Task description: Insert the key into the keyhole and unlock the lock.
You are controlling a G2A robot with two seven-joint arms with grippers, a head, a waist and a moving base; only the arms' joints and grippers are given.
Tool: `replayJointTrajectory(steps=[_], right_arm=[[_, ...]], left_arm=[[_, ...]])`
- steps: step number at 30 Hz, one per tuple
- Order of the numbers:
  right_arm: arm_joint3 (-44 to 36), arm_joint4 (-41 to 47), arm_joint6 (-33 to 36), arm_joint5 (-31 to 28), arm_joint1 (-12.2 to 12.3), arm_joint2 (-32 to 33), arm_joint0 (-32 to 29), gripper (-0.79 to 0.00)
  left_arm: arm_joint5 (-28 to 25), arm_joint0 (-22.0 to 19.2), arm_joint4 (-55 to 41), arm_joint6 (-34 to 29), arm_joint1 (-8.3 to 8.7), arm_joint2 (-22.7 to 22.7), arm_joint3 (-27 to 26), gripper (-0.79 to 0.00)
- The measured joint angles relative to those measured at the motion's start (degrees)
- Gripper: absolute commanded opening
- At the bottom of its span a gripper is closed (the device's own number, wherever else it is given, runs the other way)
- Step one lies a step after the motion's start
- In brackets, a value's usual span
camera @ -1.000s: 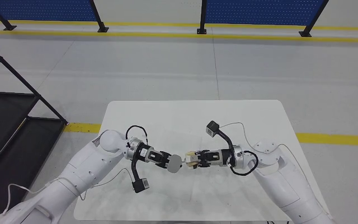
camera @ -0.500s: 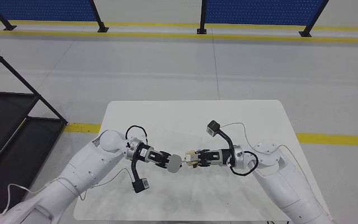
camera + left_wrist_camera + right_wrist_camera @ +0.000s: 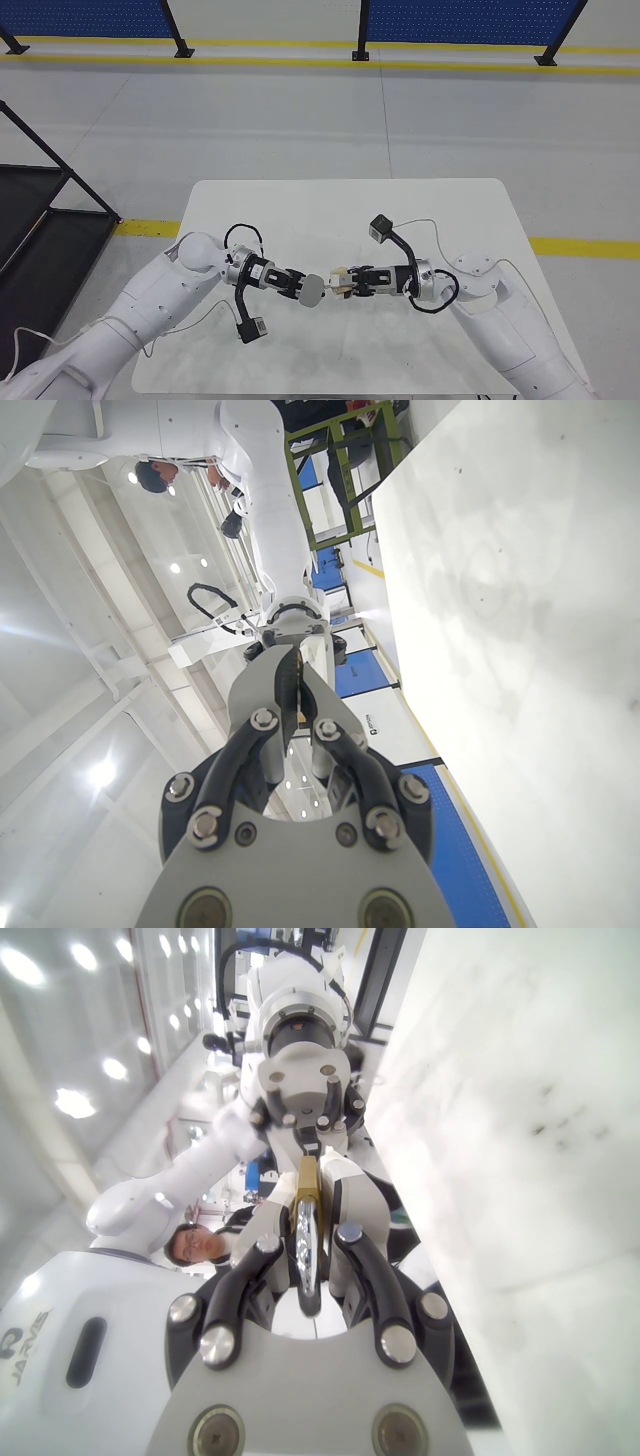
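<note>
Left gripper (image 3: pixel 294 680) is clenched on the black-headed metal key (image 3: pixel 285 695). Right gripper (image 3: pixel 307 1223) is clamped on the brass padlock with chrome shackle (image 3: pixel 306 1185), with the shackle end toward my wrist and the keyhole end facing the key. I hold both in the air above the white table (image 3: pixel 450 220), nose to nose near its middle.

In the right wrist view the key tip is at the lock's end face. I can't tell if it is only touching or already in.

Risks:
- **Misalignment:** if the blade is off-axis or rolled against the slot, pushing probably jams it or pivots the key in my pinch.
- **Slip under torque:** the key head is thin with little pad contact, so it likely slips when I twist.
- **Turning too soon:** turning before the key is fully seated probably binds.
- **Lock rotating:** the smooth brass body could rotate between my right fingers.
- **Drop:** if either grip loosens, that part falls to the table.
</note>
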Motion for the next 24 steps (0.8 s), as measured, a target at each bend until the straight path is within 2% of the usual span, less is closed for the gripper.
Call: replayJointTrajectory(steps=[24], right_arm=[[0.2, -0.6, 0.2, 0.1, -0.1, -0.6, 0.4, -0.785]], left_arm=[[0.2, -0.4, -0.3, -0.2, -0.18, 0.4, 0.8, -0.785]])
